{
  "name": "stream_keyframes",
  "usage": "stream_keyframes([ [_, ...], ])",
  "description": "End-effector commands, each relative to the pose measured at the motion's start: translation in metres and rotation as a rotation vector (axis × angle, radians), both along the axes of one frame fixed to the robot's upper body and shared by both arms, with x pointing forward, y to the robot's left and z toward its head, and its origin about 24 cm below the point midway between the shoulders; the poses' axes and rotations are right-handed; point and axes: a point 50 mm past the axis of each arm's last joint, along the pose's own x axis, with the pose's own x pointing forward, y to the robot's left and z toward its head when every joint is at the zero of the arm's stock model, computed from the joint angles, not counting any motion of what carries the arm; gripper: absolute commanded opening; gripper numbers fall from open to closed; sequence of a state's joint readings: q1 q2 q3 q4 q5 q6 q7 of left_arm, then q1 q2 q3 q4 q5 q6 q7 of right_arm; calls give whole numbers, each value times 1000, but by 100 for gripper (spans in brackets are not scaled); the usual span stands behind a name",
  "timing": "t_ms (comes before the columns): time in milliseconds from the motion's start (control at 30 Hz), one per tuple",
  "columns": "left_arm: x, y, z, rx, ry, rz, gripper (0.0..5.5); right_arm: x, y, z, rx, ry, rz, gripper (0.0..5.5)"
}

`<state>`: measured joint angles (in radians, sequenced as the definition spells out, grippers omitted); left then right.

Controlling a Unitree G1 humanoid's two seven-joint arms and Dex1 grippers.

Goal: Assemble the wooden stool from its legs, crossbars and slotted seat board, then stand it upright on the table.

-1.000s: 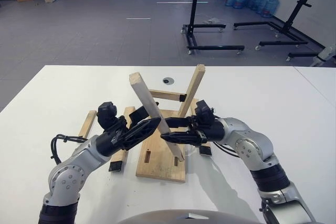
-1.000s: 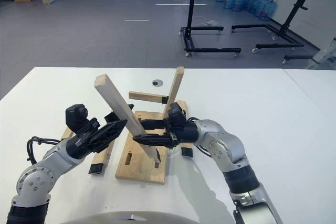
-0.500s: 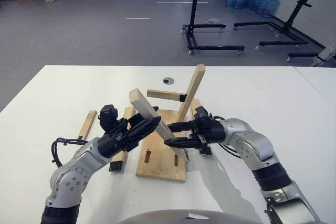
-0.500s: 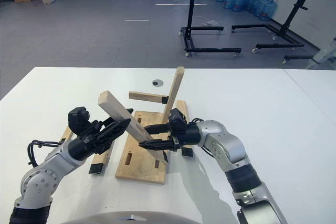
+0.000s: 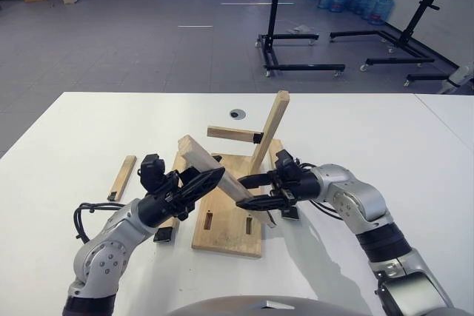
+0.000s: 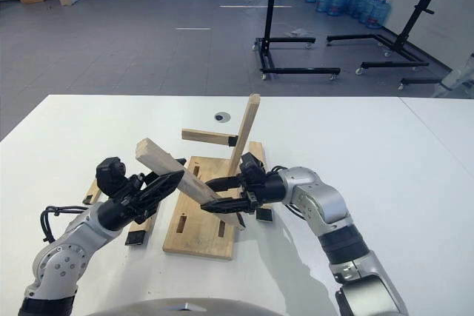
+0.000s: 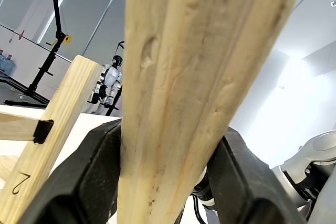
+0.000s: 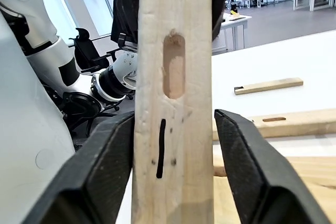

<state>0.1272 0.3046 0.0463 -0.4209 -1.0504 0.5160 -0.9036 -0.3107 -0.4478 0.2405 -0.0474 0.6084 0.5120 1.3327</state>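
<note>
Left eye view, nearest first: seat board [image 5: 226,238] flat near table [image 5: 89,131] front edge, two slots showing. Short bar [image 5: 169,223] just beside it, partly hidden under left gripper [image 5: 209,177]. Loose leg [image 5: 231,185] tilted above board. Left gripper clamps its middle. Right gripper [image 5: 248,191] pinches lower part, fingers pressed on both sides in right wrist view. Leg's lower end visible; contact with board unclear. Thin stick [image 5: 124,177] lies toward left edge. Behind, second leg [image 5: 271,127] rises slanted from board's far end, crossbar [image 5: 231,134] jutting leftward.
</note>
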Motion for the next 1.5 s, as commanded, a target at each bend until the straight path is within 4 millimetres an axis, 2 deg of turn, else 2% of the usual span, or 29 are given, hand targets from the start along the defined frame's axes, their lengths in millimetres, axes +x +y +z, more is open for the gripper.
stream_keyframes([
  [33,6,16,9,17,-78,50,219,4,-9,-4,-92,-3,-46,317],
  [167,20,55,35,86,-183,154,206,8,-13,-19,-208,-73,-100,380],
  [300,26,81,54,175,-257,224,204,16,-2,-24,-285,-233,-169,388],
  [467,28,87,55,248,-272,238,204,23,28,-17,-315,-531,-187,388],
  [533,28,88,55,266,-274,245,204,28,37,-21,-366,-685,-163,388],
  [600,26,89,54,280,-272,252,204,29,39,-30,-421,-762,-91,388],
  [667,25,88,54,287,-272,255,204,27,36,-40,-471,-789,-15,388],
  [800,20,89,52,290,-262,269,204,20,12,-60,-623,-773,170,388],
  [1000,20,89,49,299,-249,275,204,9,-15,-65,-745,-810,384,388],
  [1133,25,86,48,299,-256,275,204,15,-12,-59,-724,-884,348,388],
  [1233,24,85,45,299,-252,279,204,18,-14,-51,-686,-841,294,388],
  [1400,19,86,45,306,-248,299,204,31,-39,-56,-766,-835,328,388],
  [1500,16,78,44,298,-255,313,204,31,-46,-54,-770,-870,397,388],
])
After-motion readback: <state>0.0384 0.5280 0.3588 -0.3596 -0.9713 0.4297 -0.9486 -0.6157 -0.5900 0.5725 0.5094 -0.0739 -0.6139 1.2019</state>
